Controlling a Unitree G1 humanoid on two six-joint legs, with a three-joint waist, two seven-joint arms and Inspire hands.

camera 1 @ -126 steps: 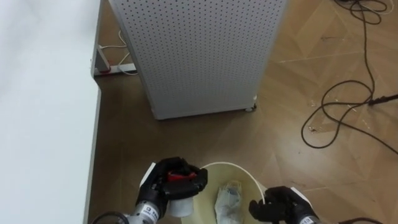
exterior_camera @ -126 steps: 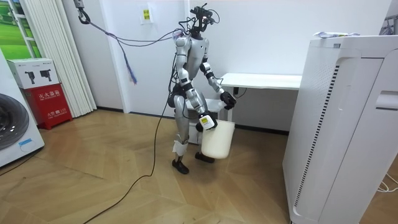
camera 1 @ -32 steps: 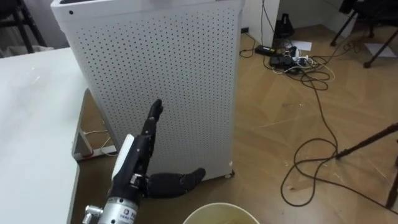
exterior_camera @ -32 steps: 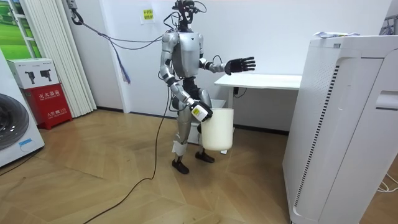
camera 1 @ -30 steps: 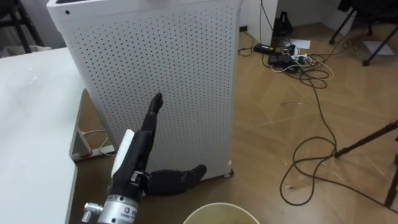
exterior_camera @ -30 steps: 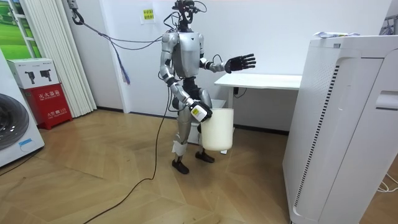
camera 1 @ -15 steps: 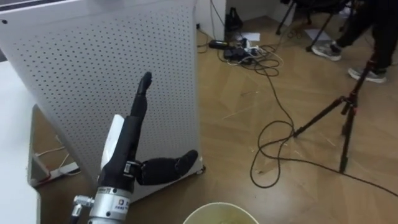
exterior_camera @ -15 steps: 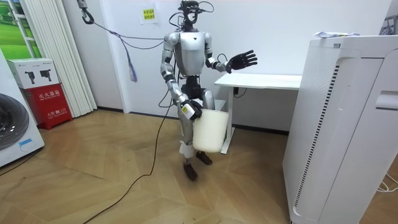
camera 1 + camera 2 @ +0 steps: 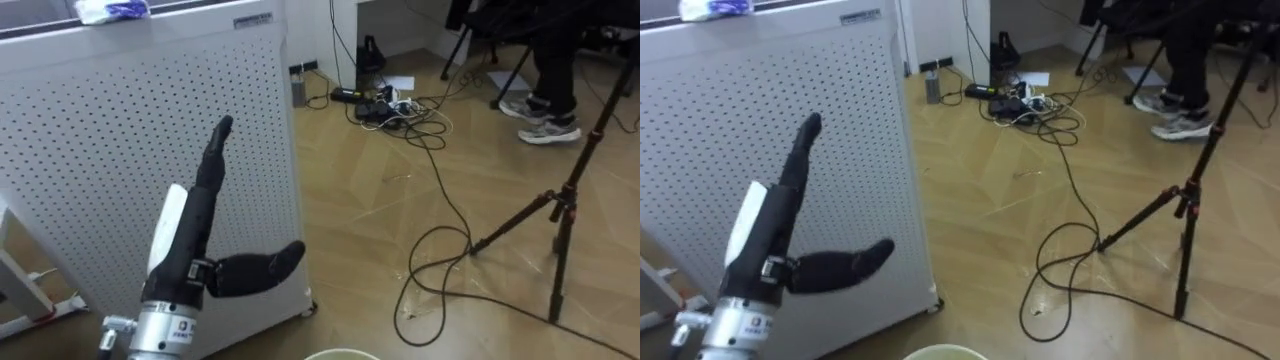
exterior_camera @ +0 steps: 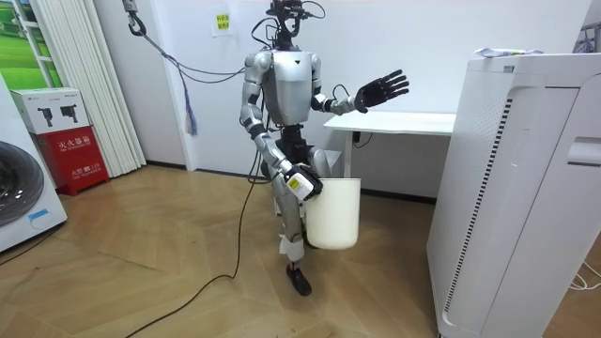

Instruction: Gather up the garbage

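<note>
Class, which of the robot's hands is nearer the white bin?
Right. The right hand holds the white bin at its rim, by the hip; the left hand is raised open, well above it.

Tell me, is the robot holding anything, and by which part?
Its right hand grips the white waste bin by its upper rim; the left hand is raised, open and empty.

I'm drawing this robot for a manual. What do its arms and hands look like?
The left hand is black with slim fingers, a white plate along its back and a silver metal cuff at the wrist. Both arms are silver-grey with dark joints; the right hand is dark too, with a white tag on its back.
</note>
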